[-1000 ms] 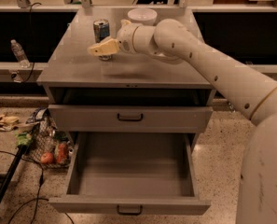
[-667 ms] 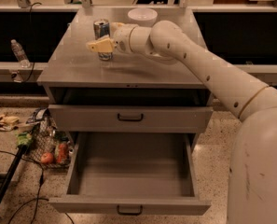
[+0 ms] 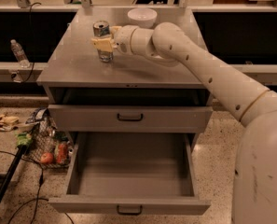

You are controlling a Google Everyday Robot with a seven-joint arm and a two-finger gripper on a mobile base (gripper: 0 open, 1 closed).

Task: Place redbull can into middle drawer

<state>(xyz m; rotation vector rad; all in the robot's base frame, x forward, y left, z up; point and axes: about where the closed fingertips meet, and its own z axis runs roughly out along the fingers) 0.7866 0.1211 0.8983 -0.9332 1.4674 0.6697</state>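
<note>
The redbull can (image 3: 102, 31) stands upright on the grey cabinet top (image 3: 142, 66), near its back left. My gripper (image 3: 103, 44) is at the can's mid-height, reaching in from the right, and its yellowish tip crosses in front of the can. The middle drawer (image 3: 133, 174) is pulled wide open below and is empty, with its black handle (image 3: 129, 211) on the front.
A white bowl (image 3: 141, 17) sits on the cabinet top behind my arm. The upper handled drawer (image 3: 129, 118) is pushed in. A clear water bottle (image 3: 19, 53) stands on a ledge at left. Floor clutter (image 3: 45, 148) and a dark pole (image 3: 5, 185) lie left of the cabinet.
My gripper has moved only a little, staying right at the can. The can has stayed upright in place. The drawers have not moved.
</note>
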